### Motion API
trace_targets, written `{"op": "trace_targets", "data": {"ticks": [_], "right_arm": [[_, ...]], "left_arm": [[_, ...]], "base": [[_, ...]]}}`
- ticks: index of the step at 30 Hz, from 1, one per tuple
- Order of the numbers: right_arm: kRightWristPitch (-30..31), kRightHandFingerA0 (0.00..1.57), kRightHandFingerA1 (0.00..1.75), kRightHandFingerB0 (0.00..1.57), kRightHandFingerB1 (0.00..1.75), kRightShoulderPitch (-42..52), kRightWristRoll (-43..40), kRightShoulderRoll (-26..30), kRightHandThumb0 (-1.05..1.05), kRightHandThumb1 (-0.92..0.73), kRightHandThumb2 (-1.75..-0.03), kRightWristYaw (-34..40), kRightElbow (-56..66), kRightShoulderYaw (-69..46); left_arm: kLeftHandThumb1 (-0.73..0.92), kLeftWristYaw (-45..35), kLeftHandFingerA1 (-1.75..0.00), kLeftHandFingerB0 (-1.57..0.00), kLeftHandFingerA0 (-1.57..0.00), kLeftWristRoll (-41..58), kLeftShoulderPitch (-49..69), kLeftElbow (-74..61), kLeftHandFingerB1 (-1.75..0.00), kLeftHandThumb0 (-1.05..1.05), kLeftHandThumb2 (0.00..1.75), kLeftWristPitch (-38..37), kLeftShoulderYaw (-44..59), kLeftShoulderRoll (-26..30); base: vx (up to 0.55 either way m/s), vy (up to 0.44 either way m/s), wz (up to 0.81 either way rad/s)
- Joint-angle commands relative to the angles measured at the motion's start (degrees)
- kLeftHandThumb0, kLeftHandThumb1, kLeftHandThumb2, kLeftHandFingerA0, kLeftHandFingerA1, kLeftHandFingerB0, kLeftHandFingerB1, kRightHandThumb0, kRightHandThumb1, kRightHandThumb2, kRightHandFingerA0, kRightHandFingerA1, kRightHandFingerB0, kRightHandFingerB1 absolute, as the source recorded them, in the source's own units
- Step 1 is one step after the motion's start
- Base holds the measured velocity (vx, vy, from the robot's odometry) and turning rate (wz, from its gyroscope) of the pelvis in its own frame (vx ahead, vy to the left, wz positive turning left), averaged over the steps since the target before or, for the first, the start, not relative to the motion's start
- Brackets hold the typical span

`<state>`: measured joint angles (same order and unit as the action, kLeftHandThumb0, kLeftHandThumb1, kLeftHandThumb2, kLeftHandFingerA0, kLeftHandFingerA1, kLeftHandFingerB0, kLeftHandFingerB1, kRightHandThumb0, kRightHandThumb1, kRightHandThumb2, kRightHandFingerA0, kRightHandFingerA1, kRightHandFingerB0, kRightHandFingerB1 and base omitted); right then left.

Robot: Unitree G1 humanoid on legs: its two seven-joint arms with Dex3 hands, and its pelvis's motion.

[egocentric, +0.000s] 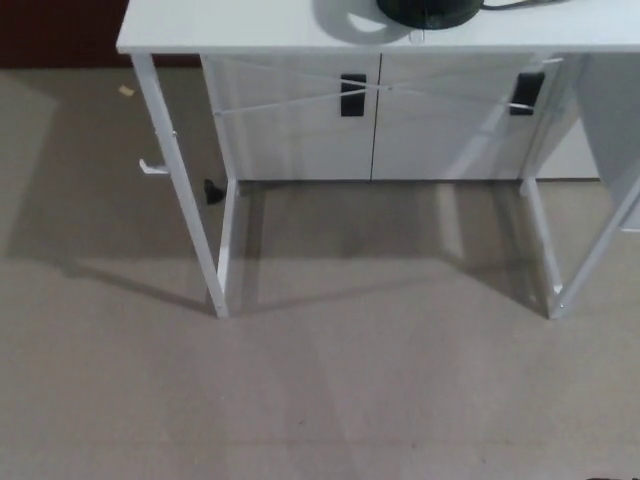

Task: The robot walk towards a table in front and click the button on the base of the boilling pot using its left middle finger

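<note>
Neither of my hands shows in the head view — I cannot tell whether either is open or closed. Ahead stands the white table [250,25], its top running across the upper edge of the picture. On it, at the far top edge, sits the black base of the boiling pot [425,12] — only its lower part is visible; the button is not discernible. Grey carpet [320,390] lies between me and the table legs.

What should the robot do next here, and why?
Probably keep walking forward. The white table stands ahead across open floor, only the bottom of the black pot base shows at the top edge, and neither hand is in view, so the button is likely beyond reach.
</note>
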<state>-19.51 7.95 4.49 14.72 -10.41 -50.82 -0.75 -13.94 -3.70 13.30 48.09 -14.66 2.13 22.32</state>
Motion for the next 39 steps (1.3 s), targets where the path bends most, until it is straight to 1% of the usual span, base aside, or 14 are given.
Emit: {"op": "trace_targets", "data": {"ticks": [1,5,9,11,12,14,17,19,25,30,39], "right_arm": [[0.17,0.42,0.62,0.21,0.53,-0.13,-0.32,-0.03,-0.05,-0.42,-0.87,-0.48,-1.09,0.0],[0.24,0.43,0.63,0.22,0.53,-0.41,-0.4,-0.24,-0.05,-0.41,-0.87,-0.19,-1.32,-0.11],[-1.44,0.46,0.63,0.23,0.53,2.51,0.69,0.17,-0.05,-0.41,-0.86,0.29,-1.47,0.6],[-0.85,0.46,0.63,0.23,0.53,2.24,0.78,-0.16,-0.04,-0.4,-0.86,1.05,-0.47,0.67],[-1.51,0.45,0.64,0.22,0.53,2.01,-0.06,-0.07,-0.04,-0.41,-0.86,-0.24,-0.81,0.29],[-0.22,0.46,0.65,0.22,0.53,1.78,-0.86,-0.31,-0.05,-0.4,-0.86,-0.6,-0.24,-0.3],[-0.66,0.46,0.64,0.22,0.53,1.77,-0.17,-0.02,-0.04,-0.41,-0.86,-0.24,-0.64,-0.04],[-0.39,0.48,0.64,0.23,0.53,0.5,0.03,0.1,-0.05,-0.41,-0.86,0.03,-1.05,-0.01],[0.97,0.44,0.62,0.21,0.52,0.14,0.01,0.39,-0.06,-0.42,-0.87,-0.26,0.22,0.07],[0.29,0.47,0.64,0.22,0.53,-0.29,-0.02,0.11,-0.05,-0.41,-0.87,0.12,-0.58,0.09],[0.83,0.48,0.64,0.23,0.53,-0.77,0.26,0.35,-0.07,-0.41,-0.87,0.21,-0.07,0.25]], "left_arm": [[0.46,1.42,-0.42,-0.18,-0.33,-1.43,0.8,0.01,-0.34,-0.29,0.61,-1.17,-0.1,1.53],[0.47,1.46,-0.41,-0.16,-0.3,-1.7,0.22,1.54,-0.34,-0.31,0.61,-2.05,-0.26,1.61],[0.47,1.31,-0.42,-0.18,-0.32,-1.24,2.64,2.43,-0.34,-0.29,0.6,-3.12,-0.27,1.33],[0.47,1.12,-0.42,-0.17,-0.32,-1.11,1.83,2.74,-0.34,-0.28,0.6,-3.04,-0.22,1.48],[0.47,0.89,-0.41,-0.18,-0.32,-0.94,1.74,2.76,-0.33,-0.27,0.59,-3.44,-0.21,1.4],[0.48,0.61,-0.41,-0.17,-0.3,-1.01,1.13,3.04,-0.34,-0.28,0.61,-3.43,-0.4,1.45],[0.48,0.13,-0.4,-0.16,-0.29,-0.8,1.72,1.94,-0.33,-0.28,0.61,-2.78,-0.47,1.52],[0.48,0.8,-0.4,-0.19,-0.32,-0.98,0.52,2.09,-0.33,-0.27,0.59,-2.52,-0.45,1.42],[0.48,0.74,-0.41,-0.17,-0.31,-1.11,0.03,1.68,-0.34,-0.29,0.61,-2.32,-0.74,1.52],[0.47,1.04,-0.41,-0.17,-0.31,-0.88,0.32,1.75,-0.33,-0.28,0.6,-2.44,-0.66,1.54],[0.48,0.99,-0.4,-0.17,-0.3,-0.54,0.33,1.43,-0.33,-0.28,0.6,-1.73,-0.48,1.28]], "base": [[0.18,-0.009,-0.12],[0.16,0.053,-0.07],[0.31,0.253,0.04],[0.19,0.138,0.04],[0.17,0.101,0.13],[0.16,0.048,0.05],[0.17,-0.018,0.09],[0.17,-0.089,0.08],[0.18,-0.183,0.1],[0.17,-0.104,-0.04],[0.18,0.122,0.01]]}}
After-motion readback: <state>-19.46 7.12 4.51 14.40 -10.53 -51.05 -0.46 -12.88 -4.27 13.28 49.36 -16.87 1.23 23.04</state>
